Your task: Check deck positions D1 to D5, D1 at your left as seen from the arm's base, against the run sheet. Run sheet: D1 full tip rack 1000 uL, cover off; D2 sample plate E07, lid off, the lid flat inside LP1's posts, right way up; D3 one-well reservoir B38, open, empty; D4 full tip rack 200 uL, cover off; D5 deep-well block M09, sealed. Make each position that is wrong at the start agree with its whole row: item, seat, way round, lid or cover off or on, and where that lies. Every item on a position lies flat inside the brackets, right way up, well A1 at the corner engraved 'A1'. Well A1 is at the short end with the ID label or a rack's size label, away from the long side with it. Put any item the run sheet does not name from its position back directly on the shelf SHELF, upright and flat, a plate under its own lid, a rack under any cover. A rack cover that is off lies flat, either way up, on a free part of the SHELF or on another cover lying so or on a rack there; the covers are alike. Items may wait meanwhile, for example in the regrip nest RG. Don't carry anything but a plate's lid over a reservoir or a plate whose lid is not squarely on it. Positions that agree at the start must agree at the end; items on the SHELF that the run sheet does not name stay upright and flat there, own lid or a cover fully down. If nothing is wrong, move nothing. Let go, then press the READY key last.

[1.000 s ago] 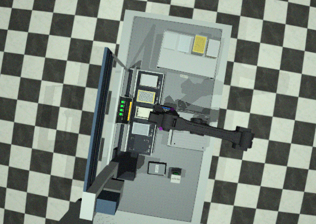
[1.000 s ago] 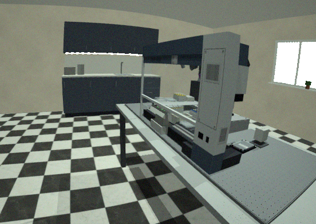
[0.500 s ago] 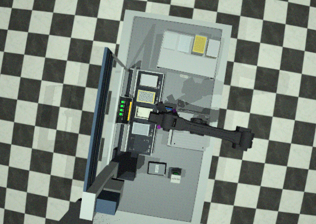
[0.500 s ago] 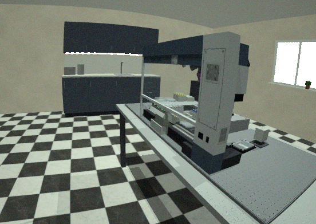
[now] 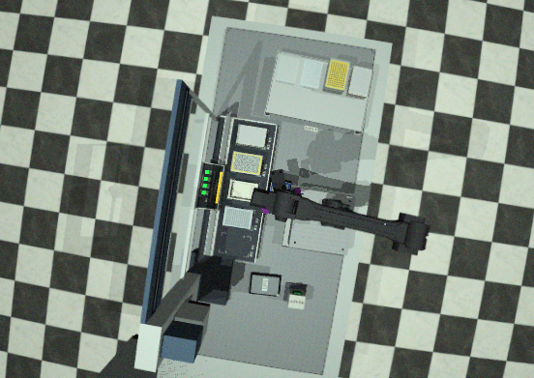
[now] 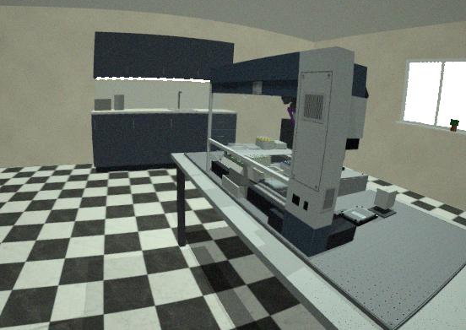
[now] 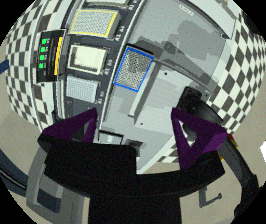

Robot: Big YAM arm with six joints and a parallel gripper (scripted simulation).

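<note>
My gripper (image 5: 281,200) is open and empty, with purple fingers, and hangs beside the deck's near edge. A blue-rimmed tip rack (image 7: 132,70) lies on the table just past the fingertips; the arm mostly hides it in the overhead view (image 5: 283,185). On the deck strip a pale covered block (image 5: 252,135) sits at the far end. After it come a yellow-rimmed tip rack (image 5: 247,162), a cream reservoir (image 5: 243,189) and a grey well plate (image 5: 237,218). The last deck position (image 5: 235,247) holds nothing.
The shelf (image 5: 319,86) at the back carries two pale items, a well plate and a yellow rack (image 5: 338,74). A pale ribbed pad (image 5: 316,235) lies under the arm. A dark tray (image 5: 265,284) and a small key block (image 5: 296,294) stand towards the front. The instrument's gantry (image 6: 321,141) rises behind the deck.
</note>
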